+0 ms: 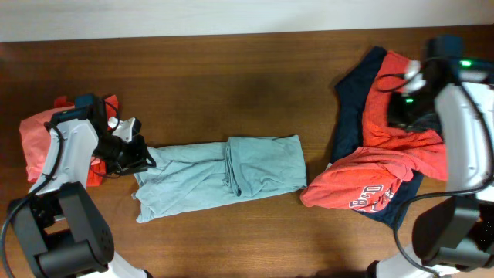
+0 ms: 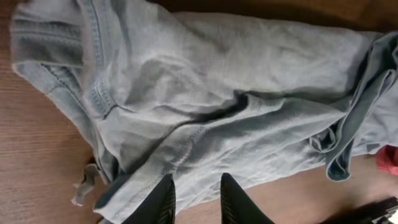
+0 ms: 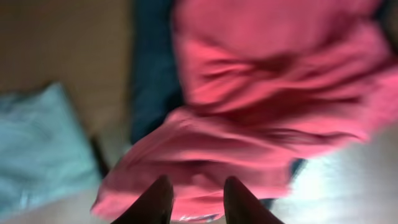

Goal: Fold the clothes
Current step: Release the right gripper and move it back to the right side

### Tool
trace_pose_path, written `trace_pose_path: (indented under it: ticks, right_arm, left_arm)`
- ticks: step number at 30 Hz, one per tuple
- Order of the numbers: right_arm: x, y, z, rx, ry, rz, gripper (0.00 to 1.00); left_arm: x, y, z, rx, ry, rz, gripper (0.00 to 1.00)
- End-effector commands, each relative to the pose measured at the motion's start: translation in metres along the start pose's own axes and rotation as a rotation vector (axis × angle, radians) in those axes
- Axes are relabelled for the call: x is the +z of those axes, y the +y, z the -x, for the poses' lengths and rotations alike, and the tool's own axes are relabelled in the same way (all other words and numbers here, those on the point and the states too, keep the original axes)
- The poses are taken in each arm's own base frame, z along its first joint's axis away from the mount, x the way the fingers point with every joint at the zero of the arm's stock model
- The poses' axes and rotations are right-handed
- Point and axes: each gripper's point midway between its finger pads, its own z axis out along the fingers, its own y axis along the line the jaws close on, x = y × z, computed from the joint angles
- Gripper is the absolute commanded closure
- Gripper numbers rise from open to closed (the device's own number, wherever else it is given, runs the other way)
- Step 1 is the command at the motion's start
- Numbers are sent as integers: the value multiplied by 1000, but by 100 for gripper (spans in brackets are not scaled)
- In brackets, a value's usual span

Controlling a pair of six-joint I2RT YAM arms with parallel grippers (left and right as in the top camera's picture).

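Observation:
A pale grey-blue T-shirt (image 1: 224, 177) lies across the middle of the table, its right part folded over. My left gripper (image 1: 143, 158) is at the shirt's left end. In the left wrist view its jaws (image 2: 196, 177) stand open just above the shirt's hem (image 2: 155, 180), clamping nothing. On the right, red and coral shirts (image 1: 382, 127) are heaped on a navy shirt (image 1: 355, 93), and the front one bears white lettering (image 1: 363, 193). My right gripper (image 1: 403, 114) hovers over this heap. The right wrist view is blurred, with the gripper (image 3: 198, 178) open above red cloth (image 3: 261, 81).
A crumpled coral shirt (image 1: 42, 143) lies at the far left behind my left arm. Bare wooden table (image 1: 231, 85) stretches behind the grey-blue shirt. A strip of table (image 1: 255, 239) also runs along the front edge.

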Motion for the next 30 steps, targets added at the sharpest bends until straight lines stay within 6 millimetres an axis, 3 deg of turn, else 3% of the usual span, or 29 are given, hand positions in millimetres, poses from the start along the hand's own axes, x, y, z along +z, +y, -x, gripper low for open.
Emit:
trace_pose_path:
  ticks: [1,8,12,17,21,23,25,30]
  right_arm:
    - [26,28,-20,-121,107,66,68]
    - [97,32,-71,-124,311,86,70]
    - [131,27,-77,-127,278,78,68]
    - [147,10,-69,-116,226,-10,62]
    - [152,-29,-71,3,244,-129,59]
    - [154,-63,-76,141,264,-186,59]
    - [154,-97,-79,286,253,-192,57]
    - [145,-148,-80,486,208,-201,53]
  left_arm:
    - [-5,-4,-1,29,-15,-3,75]
    - [-5,-4,-1,30,-15,-3,75]
    - [-5,-4,-1,30,-15,-3,75]
    - [-5,-4,-2,28,-12,-3,75]
    - [-5,-4,-3,27,-7,-3,75]
    - [-5,-4,-3,27,-7,-3,75]
    - [-5,-4,-3,27,-7,-3,75]
    - [-5,-4,-3,27,-7,-3,75]
